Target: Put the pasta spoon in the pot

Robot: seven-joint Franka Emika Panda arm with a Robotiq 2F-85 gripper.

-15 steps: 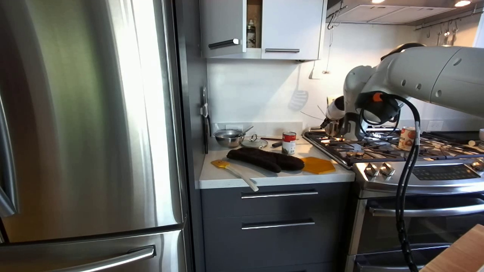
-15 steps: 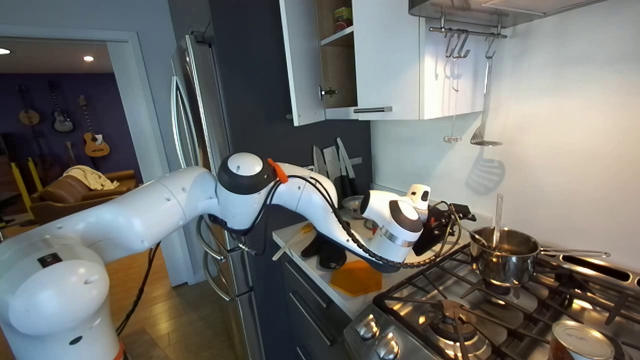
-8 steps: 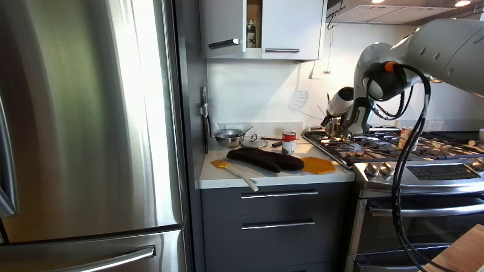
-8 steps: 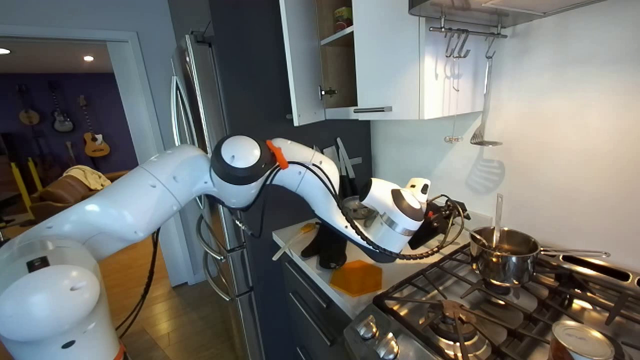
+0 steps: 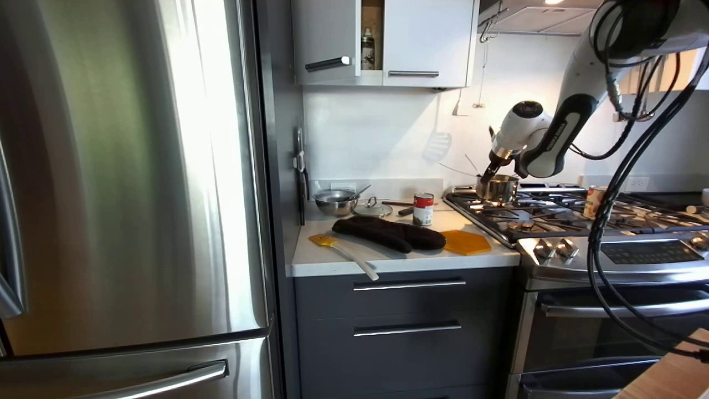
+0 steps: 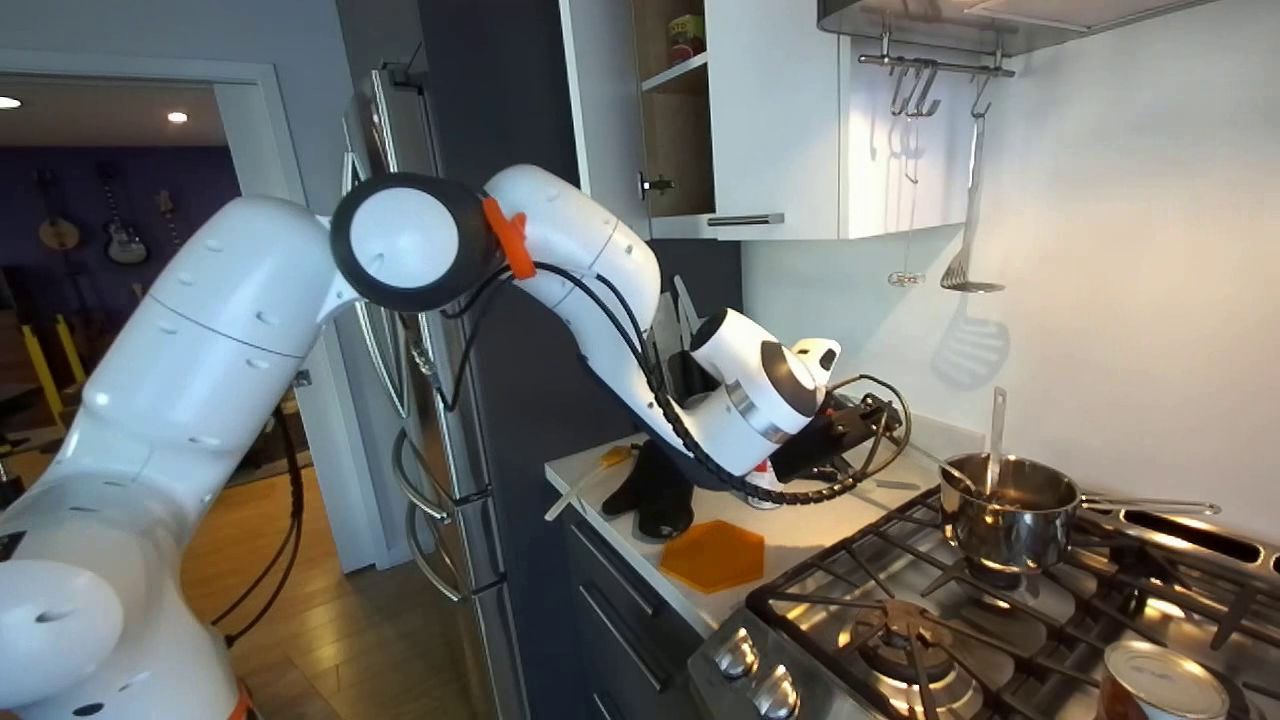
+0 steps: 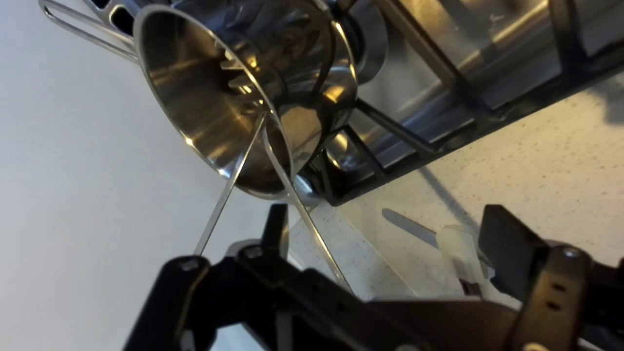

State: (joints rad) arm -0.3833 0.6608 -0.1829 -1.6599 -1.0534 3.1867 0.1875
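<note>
Wrist view: fingers wide apart, nothing held.
Placement looks done: what seems the pasta spoon sits in the pot; next, back away without snagging it.

I've got a white countertop on my feed with a dark mitt-shaped cloth across its middle, an orange hexagonal mat just beside that, and a yellow-headed spatula whose pale handle pokes out over the front edge. Farther back I make out a metal bowl, a lid near it and an upright red-and-white can, plus slim pieces too small for me to name. Next to the countertop, the stovetop carries the metal pot and, well apart from it, another can.
</note>
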